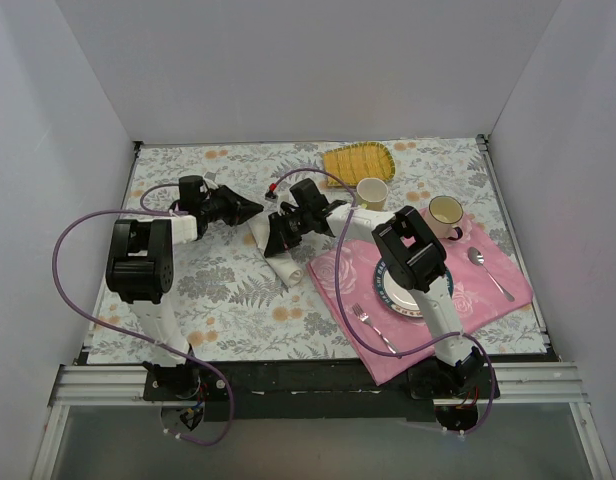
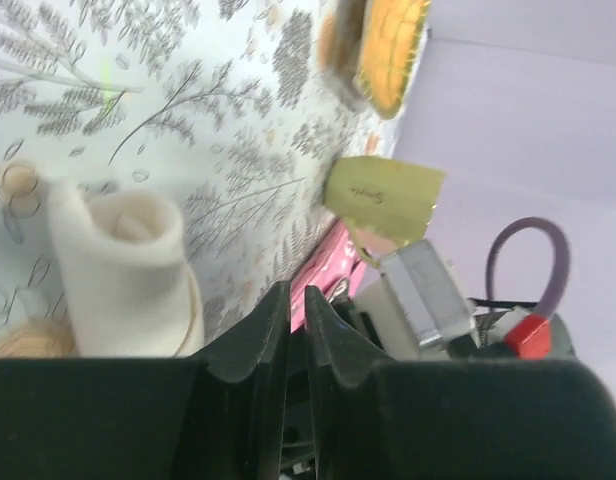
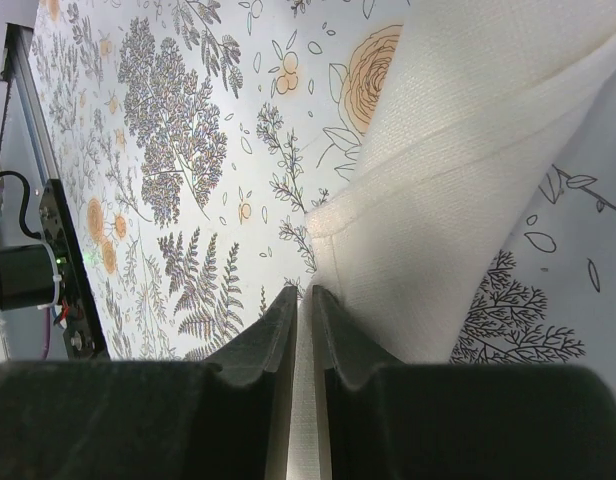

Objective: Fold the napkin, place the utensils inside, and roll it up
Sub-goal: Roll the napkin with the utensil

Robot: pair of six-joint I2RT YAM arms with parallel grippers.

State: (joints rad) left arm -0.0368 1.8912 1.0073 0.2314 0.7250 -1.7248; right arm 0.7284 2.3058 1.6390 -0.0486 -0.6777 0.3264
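Tablecloth [image 1: 228,290]: pale, with gray leaves and orange flowers all over.
Yellow mat [image 1: 358,160]: ribbed, at the far side of the table.
Pink mat [image 1: 493,290]: has roses on it, lies on the right.
First cup [image 1: 372,192]: cream, just beside the yellow mat.
Second cup [image 1: 446,212]: cream, at the pink mat's far corner.
Plate [image 1: 385,285]: on the pink mat, partly hidden.
Fork [image 1: 373,327]: silver, on the pink mat, left of the plate.
Spoon [image 1: 488,272]: silver, on the pink mat, right of the plate.

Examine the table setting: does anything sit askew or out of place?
The pink placemat lies rotated on the table, its near corner overhanging the front edge. Nothing looks spilled or damaged.
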